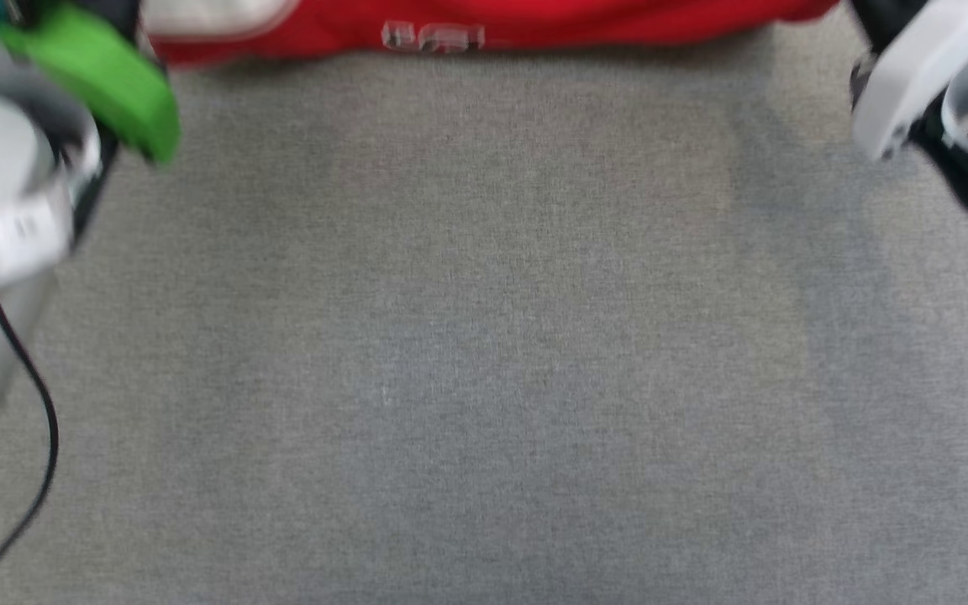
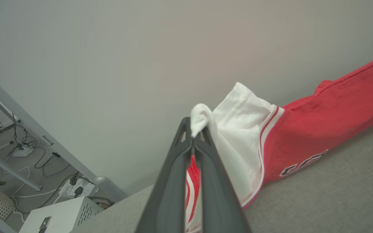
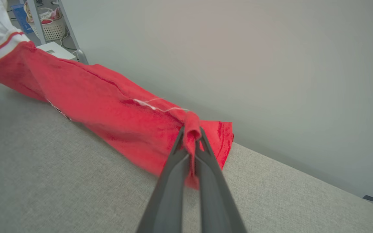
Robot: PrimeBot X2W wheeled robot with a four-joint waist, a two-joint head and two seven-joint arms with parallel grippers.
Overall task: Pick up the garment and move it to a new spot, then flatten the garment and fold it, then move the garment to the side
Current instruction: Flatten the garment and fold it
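Item: garment (image 1: 576,25), a red jersey, stretched along the far edge of your grey cloth surface (image 1: 484,336), held up in the air between your grippers.
Your left gripper (image 2: 193,142): clamped on the white sleeve (image 2: 238,129).
Your right gripper (image 3: 192,142): clamped on a bunched red corner.
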